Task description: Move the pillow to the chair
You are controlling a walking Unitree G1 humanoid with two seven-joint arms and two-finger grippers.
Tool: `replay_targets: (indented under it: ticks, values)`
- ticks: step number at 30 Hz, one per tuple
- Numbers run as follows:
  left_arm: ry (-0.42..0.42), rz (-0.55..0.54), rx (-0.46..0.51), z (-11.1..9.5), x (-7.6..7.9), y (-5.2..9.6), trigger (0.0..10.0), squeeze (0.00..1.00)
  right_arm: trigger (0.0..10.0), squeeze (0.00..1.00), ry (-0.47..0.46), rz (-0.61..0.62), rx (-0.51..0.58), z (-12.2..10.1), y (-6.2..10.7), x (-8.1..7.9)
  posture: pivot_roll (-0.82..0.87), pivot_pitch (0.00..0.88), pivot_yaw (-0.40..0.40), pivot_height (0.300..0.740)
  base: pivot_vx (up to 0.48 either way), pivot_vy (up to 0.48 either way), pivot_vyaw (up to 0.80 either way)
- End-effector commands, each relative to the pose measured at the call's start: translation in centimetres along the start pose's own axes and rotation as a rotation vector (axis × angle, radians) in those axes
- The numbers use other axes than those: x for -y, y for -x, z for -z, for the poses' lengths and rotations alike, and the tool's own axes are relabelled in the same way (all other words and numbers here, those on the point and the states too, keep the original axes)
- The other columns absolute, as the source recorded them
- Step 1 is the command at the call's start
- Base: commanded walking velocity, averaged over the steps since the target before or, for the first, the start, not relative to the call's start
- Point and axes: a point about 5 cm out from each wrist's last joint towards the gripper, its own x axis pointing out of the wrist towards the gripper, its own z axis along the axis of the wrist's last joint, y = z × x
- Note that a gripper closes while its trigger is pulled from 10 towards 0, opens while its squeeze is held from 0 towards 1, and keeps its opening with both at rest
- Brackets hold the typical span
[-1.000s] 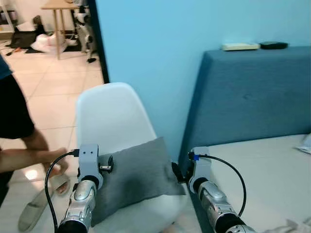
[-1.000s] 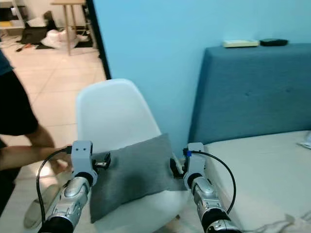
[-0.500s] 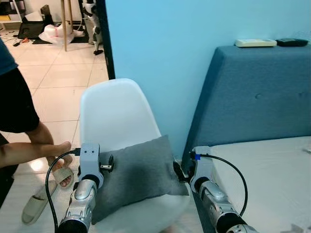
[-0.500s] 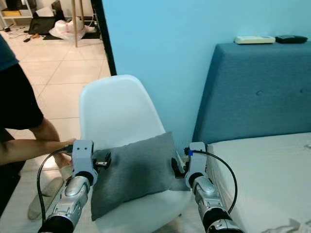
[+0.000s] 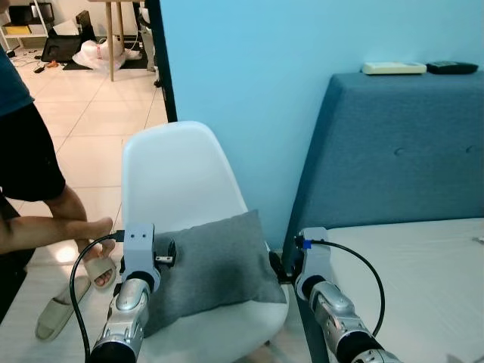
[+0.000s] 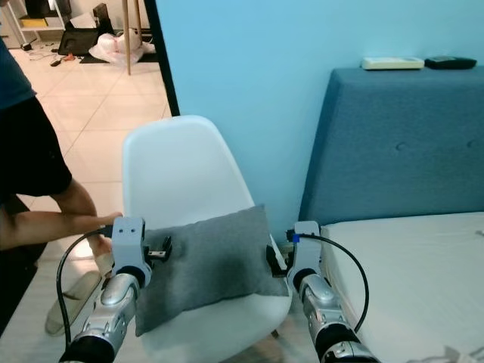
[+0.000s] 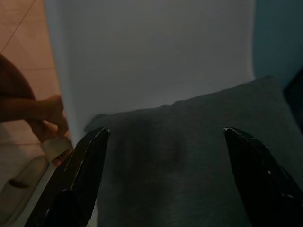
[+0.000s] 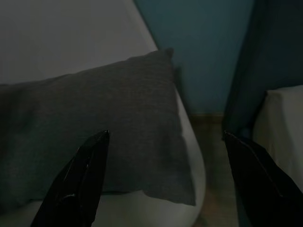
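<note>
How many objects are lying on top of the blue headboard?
2. A flat cream-white rectangular object lies on top of the blue upholstered headboard, and a flat black object lies beside it, nearer the picture's right edge. More may lie past that edge.

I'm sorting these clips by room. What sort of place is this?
Most likely a bedroom in a home: a bed with a blue padded headboard stands against a blue wall, a white chair beside it holds a grey pillow, and a doorway opens onto a tiled floor.
</note>
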Motion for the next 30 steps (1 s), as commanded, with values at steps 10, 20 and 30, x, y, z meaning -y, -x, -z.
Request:
replay_targets:
  ticks: [10, 20, 30]
  values:
    - [-0.001, 0.001, 0.001, 0.0, -0.2, 0.0, 10.0, 0.00, 10.0, 0.00, -0.012, 0.004, -0.018, 0.4, 0.1, -0.2, 0.01, 0.032, -0.013, 0.740, 0.000, 0.077, 0.00]
    - [-0.022, 0.011, -0.021, 0.4, -0.2, -0.1, 10.0, 0.00, 10.0, 0.00, -0.012, 0.023, -0.038, 0.9, 0.3, 0.2, 0.01, 0.011, -0.009, 0.740, 0.000, 0.000, 0.00]
    - [-0.075, -0.030, -0.264, 4.7, -1.7, 1.5, 10.0, 0.00, 10.0, 0.00, 0.061, 0.029, -0.189, 3.6, 1.1, 0.2, 0.01, 0.000, -0.015, 0.740, 0.000, 0.000, 0.00]
